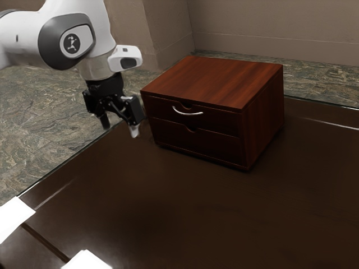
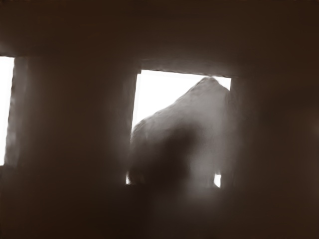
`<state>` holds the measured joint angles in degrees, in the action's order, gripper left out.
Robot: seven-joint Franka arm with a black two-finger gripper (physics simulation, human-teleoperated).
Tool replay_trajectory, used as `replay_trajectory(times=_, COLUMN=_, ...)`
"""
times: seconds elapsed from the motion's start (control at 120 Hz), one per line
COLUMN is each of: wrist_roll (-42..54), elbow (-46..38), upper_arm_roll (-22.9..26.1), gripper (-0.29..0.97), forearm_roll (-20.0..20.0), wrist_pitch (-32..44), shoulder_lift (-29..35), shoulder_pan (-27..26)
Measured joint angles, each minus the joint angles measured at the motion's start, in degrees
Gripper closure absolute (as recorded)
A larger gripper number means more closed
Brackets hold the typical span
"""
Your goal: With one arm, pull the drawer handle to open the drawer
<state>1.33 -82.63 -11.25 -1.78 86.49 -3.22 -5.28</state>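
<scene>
- cabinet [image 1: 224, 75]: small box of glossy reddish-brown wood with square edges and a flat top, standing on the table [image 1: 196, 213]
- upper drawer [image 1: 216, 119]: front looks flush with the cabinet body; it carries a thin, curved, silvery metal handle [image 1: 188, 111] at the middle of the front
- lower drawer [image 1: 207, 143]: same wood, with a small cut-out notch on its top edge, directly under the handle
- table: dark brown, very shiny, with smooth reflections
- arm [image 1: 67, 39]: white rounded shell with a grey joint cap, coming in from the exterior view's upper left
- black jaws: stand apart, pointing down, low over the table
- jaws are just off the cabinet's front corner on the exterior view's left; apart from the cabinet, and the handle is untouched
- exterior view gives the whole layout: cabinet, handle, arm
- wrist view is blurred dark brown, with a bright white squarish patch [image 2: 159, 99] and a rounded grey hump [image 2: 179, 144] in front of it; cannot tell what either is
- around: mottled grey-green stone floor [image 1: 39, 112], plain beige wall [image 1: 269, 22], two flat white patches [image 1: 11, 217] on the table at the exterior view's lower left, well apart from the cabinet
- open table lies between the jaws and the drawer front
</scene>
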Motion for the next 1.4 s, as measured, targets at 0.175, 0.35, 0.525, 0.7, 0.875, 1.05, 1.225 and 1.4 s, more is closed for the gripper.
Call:
replay_trajectory(times=0.175, wrist_roll=0.8, elbow=0.16, upper_arm_roll=-0.28, gripper=0.0, forearm_roll=-0.31, wrist_pitch=-0.97, shoulder_lift=-0.04, shoulder_pan=4.99)
replay_trajectory(times=0.35, wrist_roll=1.39, elbow=0.86, upper_arm_roll=-0.39, gripper=0.0, forearm_roll=-0.39, wrist_pitch=-1.57, shoulder_lift=0.65, shoulder_pan=2.06)
replay_trajectory(times=0.525, wrist_roll=1.6, elbow=6.92, upper_arm_roll=-0.72, gripper=0.0, forearm_roll=-0.47, wrist_pitch=-3.07, shoulder_lift=3.64, shoulder_pan=-1.53)
replay_trajectory(times=0.7, wrist_roll=-5.99, elbow=7.39, upper_arm_roll=-0.83, gripper=0.0, forearm_roll=0.66, wrist_pitch=-2.83, shoulder_lift=3.08, shoulder_pan=-3.94)
replay_trajectory(times=0.875, wrist_roll=-23.51, elbow=7.2, upper_arm_roll=-0.45, gripper=0.0, forearm_roll=3.02, wrist_pitch=-2.56, shoulder_lift=3.05, shoulder_pan=-5.78)
replay_trajectory(times=1.05, wrist_roll=-38.71, elbow=7.15, upper_arm_roll=-0.61, gripper=0.0, forearm_roll=3.78, wrist_pitch=-2.36, shoulder_lift=2.99, shoulder_pan=-8.1)
replay_trajectory(times=1.225, wrist_roll=-50.12, elbow=6.87, upper_arm_roll=-0.6, gripper=0.0, forearm_roll=4.17, wrist_pitch=-0.35, shoulder_lift=-0.39, shoulder_pan=-6.54)
replay_trajectory(times=1.4, wrist_roll=-58.56, elbow=6.77, upper_arm_roll=-0.59, gripper=0.0, forearm_roll=4.83, wrist_pitch=4.14, shoulder_lift=-3.61, shoulder_pan=8.61)
